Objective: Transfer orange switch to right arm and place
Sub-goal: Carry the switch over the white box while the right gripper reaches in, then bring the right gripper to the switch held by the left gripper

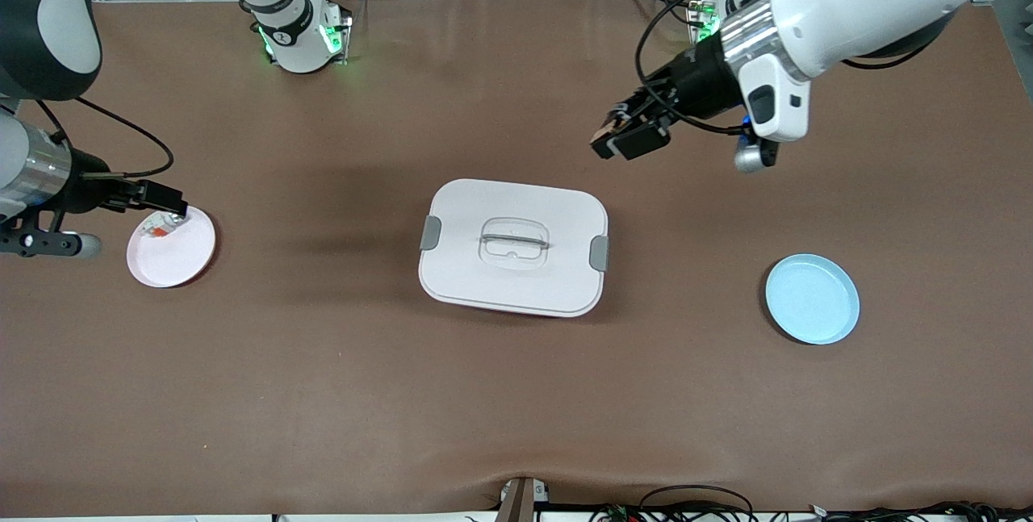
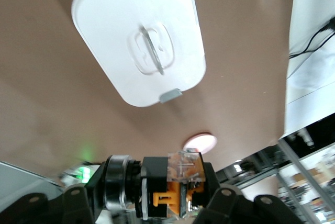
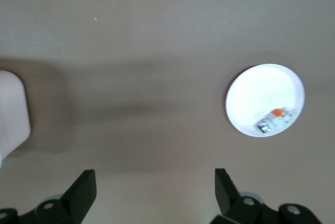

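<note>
The left end effector (image 1: pixel 615 137) is held in the air over the counter (image 1: pixel 323 393), above bare surface toward the left arm's end of the white lidded container (image 1: pixel 513 247). Its jaws are closed on the orange switch (image 2: pixel 175 185), a small black body with an orange middle part and a clear cap, as is seen in the left wrist view.

The right end effector (image 1: pixel 165 199) is positioned above bare surface near the pink plate (image 1: pixel 181 260), at the right arm's end of the counter. Its fingers (image 3: pixel 84 190) are spread wide, and nothing is held between them. A small whitish piece with a red-orange part (image 1: pixel 162 226) is seen lying on the pink plate, near the rim.

The white lidded container is located at the middle of the counter, with a grey latch at each end. A light blue plate (image 1: pixel 812 298) is located toward the left arm's end, nearer to the front camera than the container.
</note>
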`<state>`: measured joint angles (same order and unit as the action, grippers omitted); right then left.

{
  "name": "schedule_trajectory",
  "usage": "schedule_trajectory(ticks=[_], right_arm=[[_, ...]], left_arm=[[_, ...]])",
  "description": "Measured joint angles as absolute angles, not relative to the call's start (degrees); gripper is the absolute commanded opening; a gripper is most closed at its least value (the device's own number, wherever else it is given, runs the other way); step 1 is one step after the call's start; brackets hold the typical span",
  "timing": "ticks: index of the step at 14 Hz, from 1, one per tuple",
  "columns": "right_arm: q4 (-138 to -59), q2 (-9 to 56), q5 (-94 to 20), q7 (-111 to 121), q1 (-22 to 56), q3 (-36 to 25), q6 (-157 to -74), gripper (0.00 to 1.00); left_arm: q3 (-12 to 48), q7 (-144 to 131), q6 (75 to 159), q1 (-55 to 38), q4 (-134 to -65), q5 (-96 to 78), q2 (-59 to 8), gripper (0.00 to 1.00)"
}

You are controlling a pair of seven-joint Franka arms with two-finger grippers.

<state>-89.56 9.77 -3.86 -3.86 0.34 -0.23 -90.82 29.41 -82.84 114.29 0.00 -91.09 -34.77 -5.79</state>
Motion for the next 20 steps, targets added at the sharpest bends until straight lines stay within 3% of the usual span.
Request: schedule_trajectory(ticks=[10,20], right_arm=[[-90.14,6.92,-25.86,0.76,2.47,0.15,-84.89,1.0],[-93.05,5.71,-37.38,-2.22,11.47,0.37,-96.47,1.0]], left_arm=[[29.51,-100.16,127.89,-8.79,-86.96,-34.77,-14.88,0.27],[29.44,-101.94,135.61,-13.33,-86.79,-33.84,-18.68,0.27]])
